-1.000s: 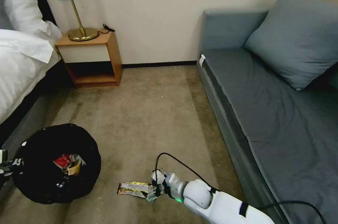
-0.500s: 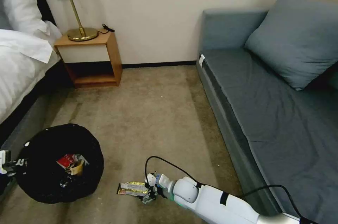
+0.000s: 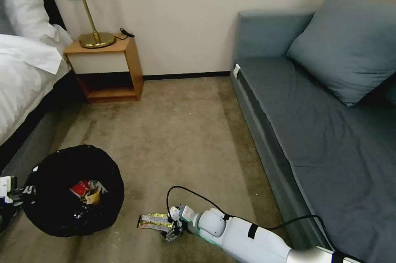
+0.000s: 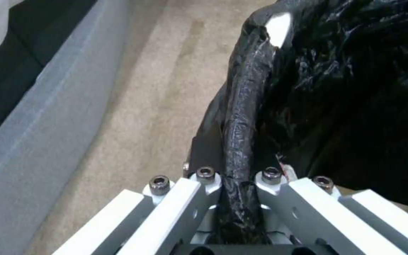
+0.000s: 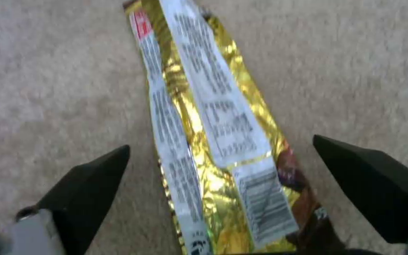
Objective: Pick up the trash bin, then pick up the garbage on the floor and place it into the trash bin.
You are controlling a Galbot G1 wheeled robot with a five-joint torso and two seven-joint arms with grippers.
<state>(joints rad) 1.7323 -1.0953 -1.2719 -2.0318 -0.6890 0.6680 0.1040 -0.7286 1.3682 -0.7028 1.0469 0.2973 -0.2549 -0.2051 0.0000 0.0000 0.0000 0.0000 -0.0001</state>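
The right end effector (image 3: 171,230), fingers spread wide and empty, straddles one end of the gold wrapper (image 3: 154,221) on the carpet; its long axis runs left to right. The left end effector (image 4: 238,184) clamps the trash bin (image 3: 74,190) rim.

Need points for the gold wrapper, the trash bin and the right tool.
gold wrapper (image 5: 204,117), right wrist view, on the middle of its foil.
trash bin (image 3: 111,172), head view, on the black bag over its rim.
right tool (image 3: 171,226), head view, midway between its fingertips, at the wrapper's end.
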